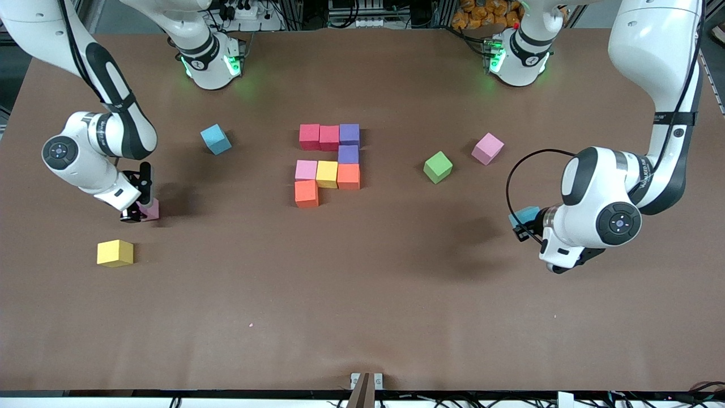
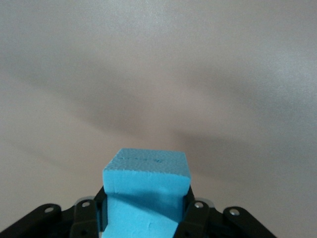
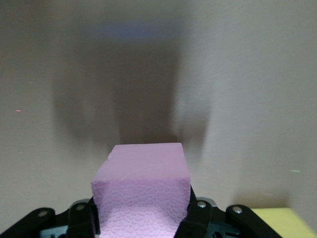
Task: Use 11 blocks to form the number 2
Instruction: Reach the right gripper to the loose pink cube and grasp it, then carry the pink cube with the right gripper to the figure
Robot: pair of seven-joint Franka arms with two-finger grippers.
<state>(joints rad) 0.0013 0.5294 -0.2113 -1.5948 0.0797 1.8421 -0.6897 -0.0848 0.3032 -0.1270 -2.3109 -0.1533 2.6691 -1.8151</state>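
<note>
My right gripper pinches a pink cube on the table at the right arm's end, just above a yellow cube in the front view. My left gripper is pressed onto a blue cube, apparently lifted over the left arm's end. The unfinished 2 sits mid-table, eight cubes touching. I judge the risks to be soft foam squashing or twisting between the fingers, so a cube lands skewed, or nudges the set rows apart on arrival. The cubes are matte, pebbled, square-edged; the table covering is plain brown.
</note>
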